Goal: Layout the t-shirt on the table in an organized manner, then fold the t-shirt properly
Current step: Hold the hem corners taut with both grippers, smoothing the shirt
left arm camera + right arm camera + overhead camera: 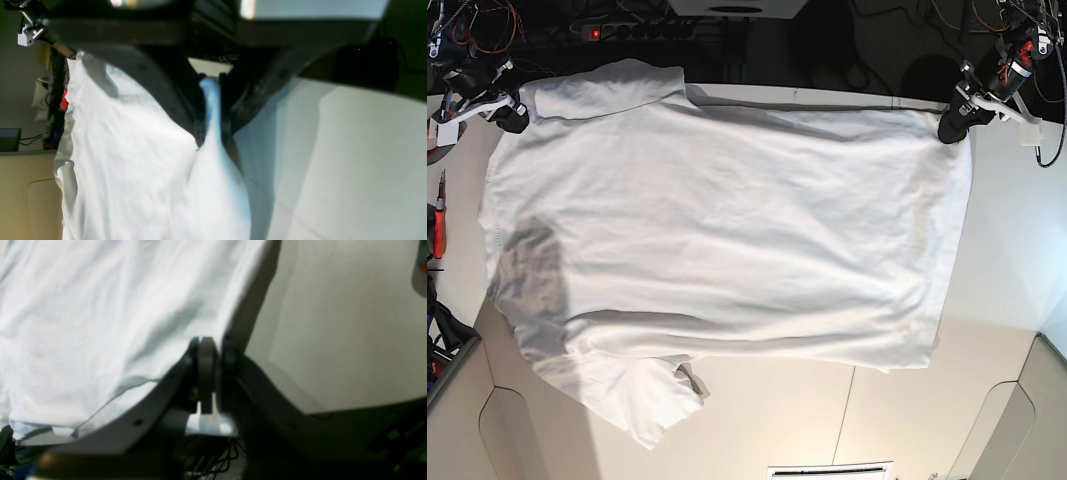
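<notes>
You have the t-shirt [717, 230] stretched between both clamped tools, left tool [213, 133] and right tool [213, 353], above the surface [907, 420]; folding remains.

White t-shirt [727, 230] spread wide, wrinkled, across off-white table [997, 270]; 1 sleeve bunched.

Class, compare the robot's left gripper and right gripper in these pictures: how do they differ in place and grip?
In the base view the left gripper is at the t-shirt's right corner, the right gripper at its left. The left pinches a bunched fold, the right a flat edge. Both are shut on cloth.
</notes>
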Motion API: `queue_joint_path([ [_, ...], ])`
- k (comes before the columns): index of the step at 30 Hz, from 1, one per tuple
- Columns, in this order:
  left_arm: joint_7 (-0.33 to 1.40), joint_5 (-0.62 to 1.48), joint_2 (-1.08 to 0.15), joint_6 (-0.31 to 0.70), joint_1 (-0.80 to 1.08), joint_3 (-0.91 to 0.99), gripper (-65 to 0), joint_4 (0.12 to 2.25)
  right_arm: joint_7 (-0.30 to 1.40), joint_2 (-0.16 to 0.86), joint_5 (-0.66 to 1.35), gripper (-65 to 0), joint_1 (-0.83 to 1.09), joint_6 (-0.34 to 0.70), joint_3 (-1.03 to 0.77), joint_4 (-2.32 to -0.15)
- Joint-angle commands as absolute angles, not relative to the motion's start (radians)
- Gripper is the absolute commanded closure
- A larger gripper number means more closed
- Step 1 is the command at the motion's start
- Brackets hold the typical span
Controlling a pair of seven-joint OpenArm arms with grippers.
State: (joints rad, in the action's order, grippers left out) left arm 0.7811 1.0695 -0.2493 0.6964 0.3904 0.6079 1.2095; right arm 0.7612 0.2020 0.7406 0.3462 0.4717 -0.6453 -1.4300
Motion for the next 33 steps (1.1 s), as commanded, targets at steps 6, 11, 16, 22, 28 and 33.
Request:
queue_joint_path([
  [6, 0.767, 1.084, -0.261, 0.698, 0.396, 0.61, 0.0, 1.218, 0.756, 0.213, 0.76, 0.0, 0.344, 0.479, -0.653, -1.443],
  [11, 0.767, 1.084, -0.261, 0.698, 0.397, 0.61, 0.0, 1.218, 0.756, 0.213, 0.76, 0.0, 0.344, 0.479, -0.653, -1.443],
  [16, 0.767, 1.084, -0.261, 0.698, 0.397, 0.61, 0.0, 1.218, 0.756, 0.213, 0.768, 0.0, 0.344, 0.479, -0.653, -1.443],
  [22, 0.766, 1.084, -0.261, 0.698, 0.397, 0.61, 0.0, 1.218, 0.756, 0.213, 0.791, 0.0, 0.344, 0.479, -0.653, -1.443],
  [28, 0.766, 1.084, -0.261, 0.698, 0.397, 0.61, 0.0, 1.218, 0.757, 0.213, 0.79, 0.0, 0.344, 0.479, -0.653, -1.443],
  [33, 0.767, 1.129, -0.261, 0.698, 0.4, 0.613, 0.0, 1.218, 0.779, 0.213, 0.79, 0.0, 0.344, 0.479, -0.653, -1.443],
])
